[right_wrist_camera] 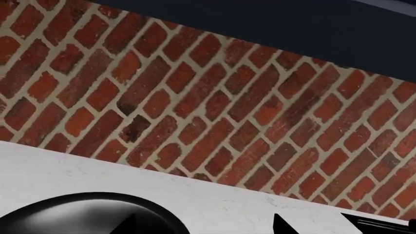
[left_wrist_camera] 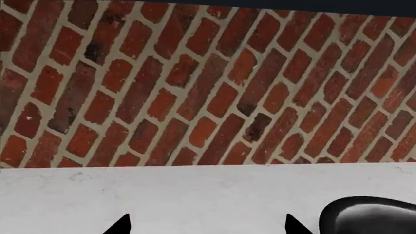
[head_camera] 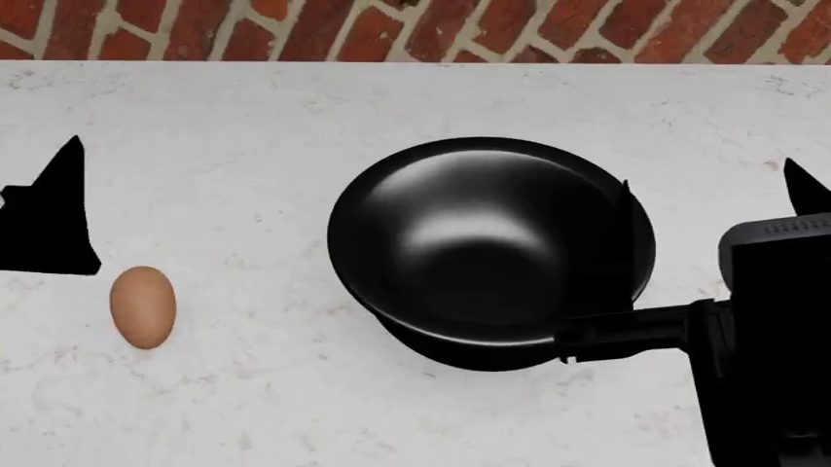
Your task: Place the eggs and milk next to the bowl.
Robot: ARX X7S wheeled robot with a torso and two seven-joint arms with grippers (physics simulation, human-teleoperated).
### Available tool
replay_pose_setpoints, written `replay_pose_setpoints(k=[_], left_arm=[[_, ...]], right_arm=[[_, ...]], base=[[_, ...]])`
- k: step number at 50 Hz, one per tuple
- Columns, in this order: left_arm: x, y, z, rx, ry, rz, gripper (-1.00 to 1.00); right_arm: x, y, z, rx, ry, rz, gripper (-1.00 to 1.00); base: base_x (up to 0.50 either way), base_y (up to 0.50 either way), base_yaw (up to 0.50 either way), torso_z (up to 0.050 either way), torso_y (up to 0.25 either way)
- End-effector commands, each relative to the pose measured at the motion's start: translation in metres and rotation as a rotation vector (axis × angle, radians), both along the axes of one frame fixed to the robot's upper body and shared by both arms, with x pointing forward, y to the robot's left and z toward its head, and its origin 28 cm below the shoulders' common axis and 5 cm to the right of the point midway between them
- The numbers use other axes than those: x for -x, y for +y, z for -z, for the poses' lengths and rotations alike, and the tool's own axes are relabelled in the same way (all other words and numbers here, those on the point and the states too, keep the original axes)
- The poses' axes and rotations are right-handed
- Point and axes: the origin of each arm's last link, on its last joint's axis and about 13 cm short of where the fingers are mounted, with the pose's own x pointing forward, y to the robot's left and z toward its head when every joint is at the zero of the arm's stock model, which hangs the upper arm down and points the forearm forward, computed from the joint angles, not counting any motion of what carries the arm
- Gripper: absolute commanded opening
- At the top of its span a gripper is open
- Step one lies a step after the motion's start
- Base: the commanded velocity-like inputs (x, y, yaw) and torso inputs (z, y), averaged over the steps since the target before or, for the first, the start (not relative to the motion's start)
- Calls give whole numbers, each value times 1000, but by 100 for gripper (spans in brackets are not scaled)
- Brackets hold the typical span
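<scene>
Brown shell, egg (head_camera: 142, 306): lies on its side on the white counter (head_camera: 260, 409), well apart from the bowl (head_camera: 487, 248), on the left-arm side. Only one egg shows; the second egg and the milk are out of view.
Egg handling: judged light, smooth, brittle and prone to roll. Take it across the narrow middle with light closing force.
Black bowl: glossy, round, flared rim, upright on the counter. It is the landmark; nothing stands beside it yet.
Right gripper (right_wrist_camera: 202, 225): two dark fingertips show apart in the right wrist view, nothing between them, so it stands spread and empty. One tip overlaps the bowl's rim in that view; contact cannot be told. In the head view the dark arm body sits just beside the bowl, on the side away from the egg.
Left gripper (left_wrist_camera: 206, 225): fingertips spread with bare counter between them, holding nothing. The bowl's rim is near it, apart from the tips.
Brick wall (head_camera: 389, 29): red brick, rises behind the bowl at the counter's far edge.
</scene>
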Motion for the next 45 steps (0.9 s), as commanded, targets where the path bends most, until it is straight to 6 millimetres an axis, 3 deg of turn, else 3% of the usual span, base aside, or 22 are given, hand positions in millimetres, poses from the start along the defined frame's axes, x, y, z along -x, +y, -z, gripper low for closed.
replay_pose_setpoints(k=[1, 13, 21, 31, 45], left_arm=[[14, 4, 5, -80, 220, 13, 100], [31, 4, 16, -139, 384, 57, 100], [32, 0, 29, -153, 450, 71, 100], [27, -1, 47, -175, 489, 58, 100], [9, -6, 57, -167, 524, 48, 100]], right_arm=[[1, 1, 0, -3, -4, -9, 100], [5, 1, 3, -10, -6, -14, 100], [6, 1, 6, -14, -3, -14, 100], [5, 0, 7, -15, -2, -15, 100], [6, 0, 8, -19, -6, -15, 100]], base=[[0, 0, 0, 0, 0], [0, 0, 0, 0, 0], [0, 0, 0, 0, 0], [0, 0, 0, 0, 0], [0, 0, 0, 0, 0]])
